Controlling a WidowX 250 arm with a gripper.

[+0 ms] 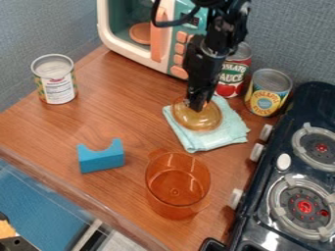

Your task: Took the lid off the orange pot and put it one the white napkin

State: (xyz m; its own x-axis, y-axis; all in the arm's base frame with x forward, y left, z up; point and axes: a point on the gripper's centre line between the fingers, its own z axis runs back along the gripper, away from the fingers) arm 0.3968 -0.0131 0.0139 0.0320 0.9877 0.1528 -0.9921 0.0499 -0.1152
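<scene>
Gripper point(195, 105) hangs down over lid point(204, 120), tips at its top; can't tell if it's gripping, open or closed. Lid sits on napkin point(224, 137), which is pale blue-green. Pot point(177, 188) is orange, see-thru, uncovered, upright on counter point(124, 117), near napkin on camera side. Blue block point(101, 159) L of pot in view, stove point(256, 223) to R. Red can point(233, 73) & yellow can point(268, 95) behind napkin, w/ microwave point(131, 53) near red one.
</scene>
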